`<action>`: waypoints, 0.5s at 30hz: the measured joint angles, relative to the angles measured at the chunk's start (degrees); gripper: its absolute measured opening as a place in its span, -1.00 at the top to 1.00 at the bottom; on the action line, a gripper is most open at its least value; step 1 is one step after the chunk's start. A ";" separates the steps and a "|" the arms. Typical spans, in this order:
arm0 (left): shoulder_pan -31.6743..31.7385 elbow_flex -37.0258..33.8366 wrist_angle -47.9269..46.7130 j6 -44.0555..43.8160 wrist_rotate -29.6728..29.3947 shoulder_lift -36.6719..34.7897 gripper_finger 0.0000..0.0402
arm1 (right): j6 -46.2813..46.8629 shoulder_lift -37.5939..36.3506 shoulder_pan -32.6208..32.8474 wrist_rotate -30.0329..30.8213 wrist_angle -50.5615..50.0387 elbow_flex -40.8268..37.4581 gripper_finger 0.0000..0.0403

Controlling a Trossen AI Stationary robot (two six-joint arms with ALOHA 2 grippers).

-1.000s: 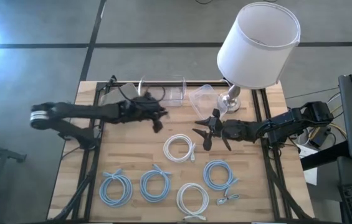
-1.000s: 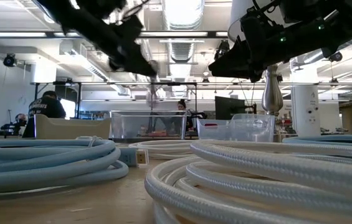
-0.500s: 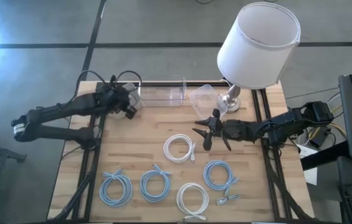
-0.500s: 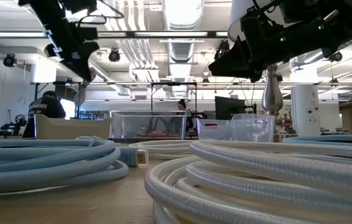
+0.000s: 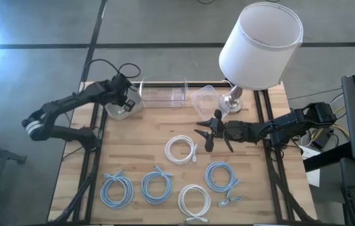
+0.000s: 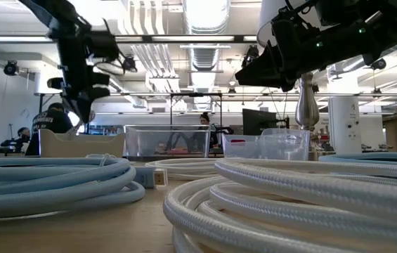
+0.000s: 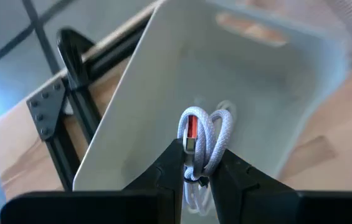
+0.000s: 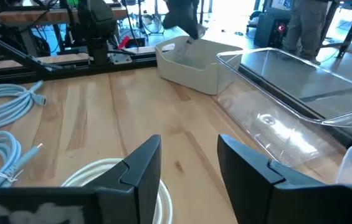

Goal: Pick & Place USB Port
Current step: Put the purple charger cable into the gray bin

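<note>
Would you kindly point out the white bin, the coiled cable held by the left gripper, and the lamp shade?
white bin (image 7: 250, 81), left wrist view, on its bare inner wall.
coiled cable (image 7: 216, 140), left wrist view, on the white loops beside its red-tipped plug.
lamp shade (image 5: 259, 50), high view, on its white side.

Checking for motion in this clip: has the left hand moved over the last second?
Yes. The left hand, holding a white cable, moved leftward away from the clear tray to above the white bin.

White coiled USB cable (image 7: 204, 140), red-tipped plug, apparently hanging above white bin (image 7: 250, 93)
</note>
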 joint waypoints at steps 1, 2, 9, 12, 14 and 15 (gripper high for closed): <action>0.54 0.00 0.00 0.13 0.03 1.27 0.70 | 0.00 0.00 0.00 0.00 0.00 0.00 0.26; 1.00 0.00 0.00 0.15 0.12 2.49 0.70 | 0.00 0.00 0.00 0.00 -0.01 0.00 0.26; 1.88 -0.02 0.04 1.84 3.91 9.90 0.70 | 0.00 0.00 -0.02 0.00 -0.14 0.00 0.30; 1.88 -0.02 0.03 3.52 4.54 12.61 0.70 | 0.00 0.00 -0.04 0.00 -0.14 0.00 0.31; 1.88 -0.02 0.17 3.56 4.54 14.27 0.70 | 0.00 0.00 -0.04 0.00 -0.15 0.00 0.31; 1.90 -0.02 0.32 3.56 4.52 15.00 0.70 | 0.00 0.00 -0.04 0.00 -0.14 0.00 0.31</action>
